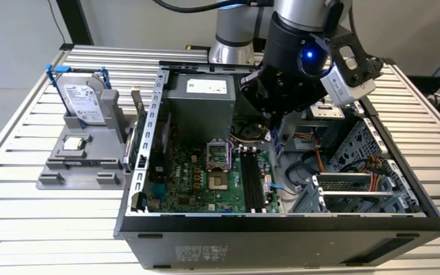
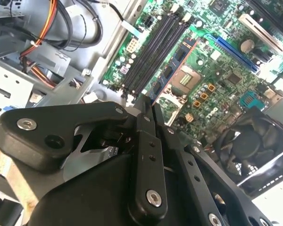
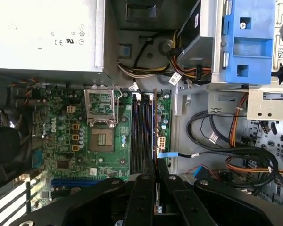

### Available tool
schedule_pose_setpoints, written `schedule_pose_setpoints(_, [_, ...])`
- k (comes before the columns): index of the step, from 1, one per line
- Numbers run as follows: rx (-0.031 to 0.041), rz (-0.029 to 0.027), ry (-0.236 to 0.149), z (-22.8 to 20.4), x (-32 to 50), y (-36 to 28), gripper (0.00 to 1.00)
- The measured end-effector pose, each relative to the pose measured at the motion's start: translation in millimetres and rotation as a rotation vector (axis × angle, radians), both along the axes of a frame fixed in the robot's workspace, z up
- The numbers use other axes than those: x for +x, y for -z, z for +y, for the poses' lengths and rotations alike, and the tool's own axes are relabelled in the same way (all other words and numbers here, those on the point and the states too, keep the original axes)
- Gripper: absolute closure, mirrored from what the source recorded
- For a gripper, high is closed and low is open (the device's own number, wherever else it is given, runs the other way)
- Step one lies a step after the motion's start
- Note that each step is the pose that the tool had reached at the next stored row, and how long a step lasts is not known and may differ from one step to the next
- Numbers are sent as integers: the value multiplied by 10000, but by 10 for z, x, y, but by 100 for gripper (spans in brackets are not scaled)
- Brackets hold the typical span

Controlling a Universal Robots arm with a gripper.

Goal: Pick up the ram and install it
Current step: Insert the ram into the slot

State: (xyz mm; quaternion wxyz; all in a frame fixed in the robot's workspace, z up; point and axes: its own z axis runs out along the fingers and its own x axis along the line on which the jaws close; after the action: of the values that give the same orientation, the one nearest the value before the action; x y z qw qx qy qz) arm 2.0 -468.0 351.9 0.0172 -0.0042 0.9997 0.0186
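Note:
My gripper (image 1: 275, 119) hangs over the open computer case (image 1: 147, 123), above the motherboard (image 1: 193, 177). Its black fingers (image 3: 142, 197) are shut on the ram (image 3: 154, 123), a thin dark stick seen edge-on that reaches out from the fingertips. In the second wrist view the ram (image 2: 172, 70) shows dark chips and an orange edge, held by the gripper (image 2: 148, 107). It lines up along the black memory slots (image 3: 141, 134), on their side nearest the drive cage; whether it touches one I cannot tell. The slots (image 1: 252, 182) lie well below the gripper (image 3: 154, 165).
A grey holder (image 1: 78, 166) at the exterior view's left carries a hard drive (image 1: 82, 100) with blue brackets and a small square processor (image 1: 73, 143). Inside the case are the CPU socket (image 3: 102, 117), power supply (image 3: 42, 33), fan (image 3: 7, 148), loose cables (image 3: 226, 150) and a blue drive bracket (image 3: 247, 44).

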Motion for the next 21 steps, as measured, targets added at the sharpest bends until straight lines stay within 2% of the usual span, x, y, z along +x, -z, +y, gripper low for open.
schedule_pose_setpoints(15, [0, 0, 0, 0, 11, 268, 100])
schedule_pose_setpoints(17, [-2, 0, 0, 0, 11, 288, 100])
schedule_pose_setpoints(21, [-4, 1, 0, 0, 11, 288, 100])
